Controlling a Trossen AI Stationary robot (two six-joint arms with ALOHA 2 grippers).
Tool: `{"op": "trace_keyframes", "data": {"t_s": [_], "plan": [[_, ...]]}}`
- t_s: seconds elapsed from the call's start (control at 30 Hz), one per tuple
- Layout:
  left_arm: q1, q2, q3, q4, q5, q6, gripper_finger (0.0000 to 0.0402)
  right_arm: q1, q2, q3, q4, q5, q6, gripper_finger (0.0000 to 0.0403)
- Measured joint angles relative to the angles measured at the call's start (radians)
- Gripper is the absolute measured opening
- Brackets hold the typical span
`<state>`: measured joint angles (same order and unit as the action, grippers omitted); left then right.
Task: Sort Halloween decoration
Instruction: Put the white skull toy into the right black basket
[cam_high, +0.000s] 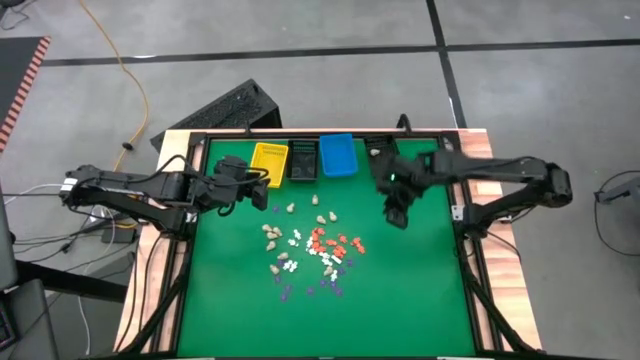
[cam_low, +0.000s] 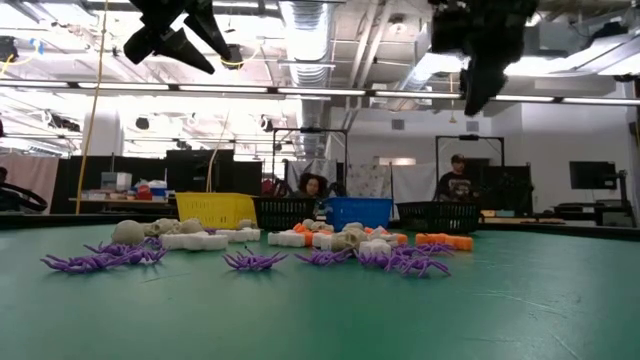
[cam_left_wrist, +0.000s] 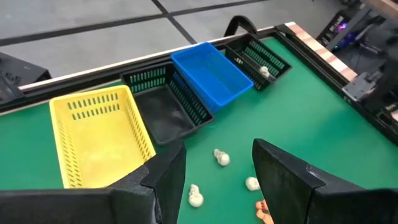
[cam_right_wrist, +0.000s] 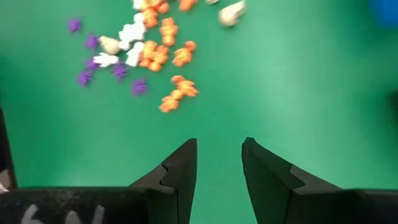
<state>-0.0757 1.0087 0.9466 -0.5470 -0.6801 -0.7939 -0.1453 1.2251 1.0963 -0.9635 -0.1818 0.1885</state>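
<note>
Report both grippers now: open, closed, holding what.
Left gripper: open, empty, near the yellow bin.
Right gripper: open, empty, above the green mat.

Halloween decoration (cam_high: 310, 250) too small from above to tell shapes, only colours, pile cut off by the right wrist view's edge (cam_right_wrist: 155, 37), left gripper (cam_low: 195, 45) and right gripper (cam_low: 480, 60) cropped in the low view (arms unseen), distant people blurred
</note>
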Motion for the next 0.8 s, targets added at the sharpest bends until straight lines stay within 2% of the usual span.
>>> {"op": "trace_keyframes", "data": {"t_s": [0.07, 0.17, 0.33, 0.47, 0.63, 0.8], "plan": [[0.000, 0.002, 0.000, -0.001, 0.005, 0.000, 0.0176, 0.056, 0.000, -0.068, 0.108, 0.003, 0.066, 0.0153], [0.000, 0.000, 0.000, 0.016, 0.014, 0.021, 0.0176, 0.136, 0.010, -0.140, 0.263, 0.061, 0.124, 0.0153], [0.005, -0.025, 0.000, 0.055, 0.056, 0.082, 0.0176, 0.219, 0.069, -0.184, 0.463, 0.231, 0.065, 0.0153], [0.027, -0.053, 0.000, 0.062, 0.127, 0.111, 0.0176, 0.215, 0.133, -0.184, 0.623, 0.334, -0.021, 0.0153], [0.049, -0.100, 0.000, 0.076, 0.151, 0.135, 0.0176, 0.166, 0.198, -0.165, 0.781, 0.341, -0.039, 0.0153], [0.064, -0.137, 0.000, 0.070, 0.151, 0.136, 0.0176, 0.105, 0.264, -0.131, 0.784, 0.315, -0.008, 0.0153]]}}
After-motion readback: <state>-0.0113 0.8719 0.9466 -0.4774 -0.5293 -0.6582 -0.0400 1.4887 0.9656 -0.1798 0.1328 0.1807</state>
